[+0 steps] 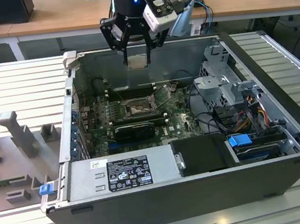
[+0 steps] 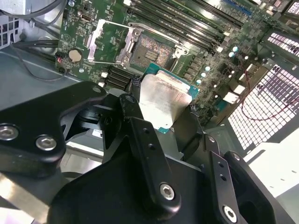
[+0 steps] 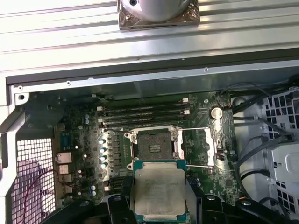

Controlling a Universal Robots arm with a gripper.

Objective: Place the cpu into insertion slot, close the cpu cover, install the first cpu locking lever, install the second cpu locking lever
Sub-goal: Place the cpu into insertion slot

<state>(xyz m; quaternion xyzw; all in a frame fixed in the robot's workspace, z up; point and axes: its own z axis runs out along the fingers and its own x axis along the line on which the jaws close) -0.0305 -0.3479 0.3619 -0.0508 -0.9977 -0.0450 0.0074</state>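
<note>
- end effector (image 1: 138,57): clenched on cpu (image 3: 159,189) edges, chip level over the case (image 1: 151,205), suiting flat seating.
- insertion slot (image 3: 153,145): bare, pins exposed.
- cpu cover (image 3: 200,147): swung aside, clearing access.

The computer case (image 1: 151,205) lay open on the slatted table (image 1: 18,79). Inside it, the insertion slot (image 3: 152,144) sat near the middle of the motherboard (image 1: 179,122). The cpu cover (image 3: 198,145) stood swung open just beside the slot, and in the exterior view the memory slots (image 1: 130,92) lay behind it. The cpu (image 3: 159,189) was clamped in the gripper (image 1: 137,55), above the board and apart from the slot. In the exterior view, the power supply (image 1: 119,172) lay along the near wall and the drive cage (image 1: 220,80) stood at the exterior view's right.
</note>
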